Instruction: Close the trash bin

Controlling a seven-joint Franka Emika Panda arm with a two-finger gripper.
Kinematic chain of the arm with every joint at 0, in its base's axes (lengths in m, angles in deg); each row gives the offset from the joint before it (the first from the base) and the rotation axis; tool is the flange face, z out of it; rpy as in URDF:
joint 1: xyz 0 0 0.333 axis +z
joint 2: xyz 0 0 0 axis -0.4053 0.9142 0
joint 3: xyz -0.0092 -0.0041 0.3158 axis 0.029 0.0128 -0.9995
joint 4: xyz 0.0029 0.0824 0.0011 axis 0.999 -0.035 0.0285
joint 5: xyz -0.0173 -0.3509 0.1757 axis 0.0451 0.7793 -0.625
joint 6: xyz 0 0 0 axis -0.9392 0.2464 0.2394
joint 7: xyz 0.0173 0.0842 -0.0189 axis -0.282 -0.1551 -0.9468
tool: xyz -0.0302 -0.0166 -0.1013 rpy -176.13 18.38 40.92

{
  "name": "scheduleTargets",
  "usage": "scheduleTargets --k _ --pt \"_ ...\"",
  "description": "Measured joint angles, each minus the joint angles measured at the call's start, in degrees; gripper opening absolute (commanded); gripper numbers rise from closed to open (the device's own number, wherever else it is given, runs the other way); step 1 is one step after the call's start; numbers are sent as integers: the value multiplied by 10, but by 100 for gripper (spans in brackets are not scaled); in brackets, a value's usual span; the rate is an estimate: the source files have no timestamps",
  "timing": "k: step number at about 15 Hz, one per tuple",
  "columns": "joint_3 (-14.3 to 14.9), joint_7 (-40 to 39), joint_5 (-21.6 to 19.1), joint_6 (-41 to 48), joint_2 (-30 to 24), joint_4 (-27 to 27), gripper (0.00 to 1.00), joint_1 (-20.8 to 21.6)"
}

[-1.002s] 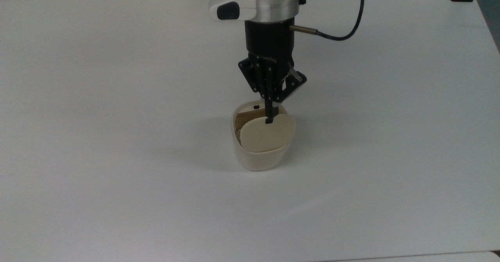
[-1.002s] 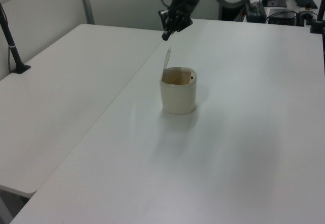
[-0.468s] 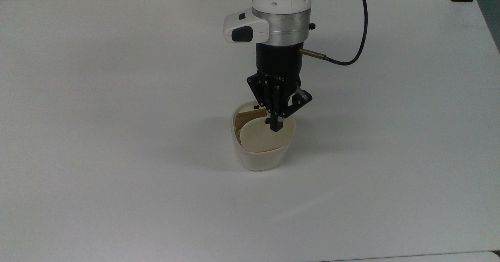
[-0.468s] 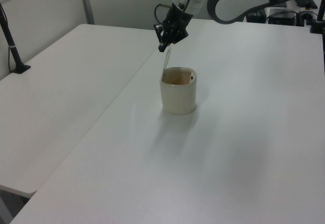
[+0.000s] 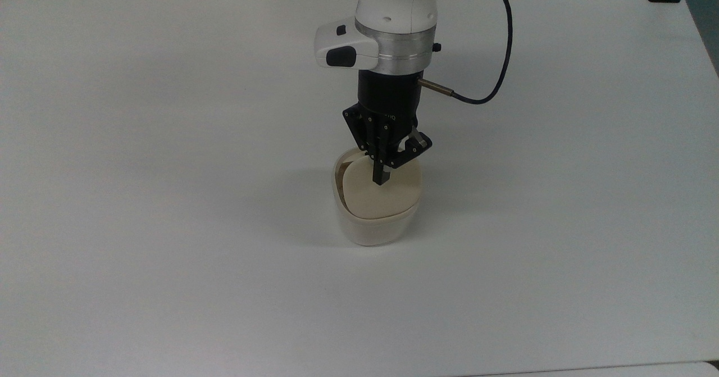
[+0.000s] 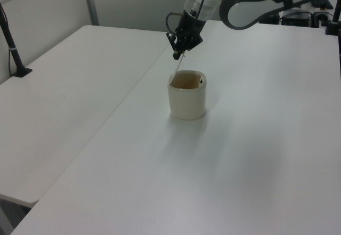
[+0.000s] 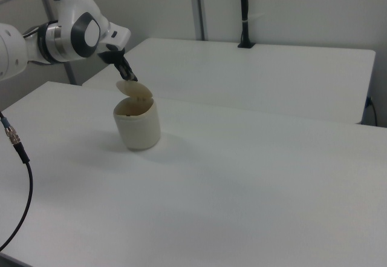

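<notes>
I see the gripper [image 5: 381, 181] has come down since a second ago, its fingers pressed together with nothing between them, the tip now touching the raised lid [image 5: 382, 194]. The lid has tipped further over the opening than before. The trash bin [image 5: 375, 225] sits near the middle of the table [image 5: 168, 197], well away from every edge. The left view shows the lid edge-on, as a thin sliver leaning from the gripper [image 6: 177, 55] to the bin's rim [image 6: 187, 86]; the right view shows the lid [image 7: 134, 88] about half open.
</notes>
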Motion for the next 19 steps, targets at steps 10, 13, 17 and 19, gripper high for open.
scheduleTargets --k 10,13,17,19 --pt "-1 -33 3 100 -31 -53 0 3" --pt "-1 -35 6 100 -29 -65 0 4" --pt "-1 -35 9 100 -21 -72 0 5" --pt "-1 -36 12 100 -18 -72 0 6"
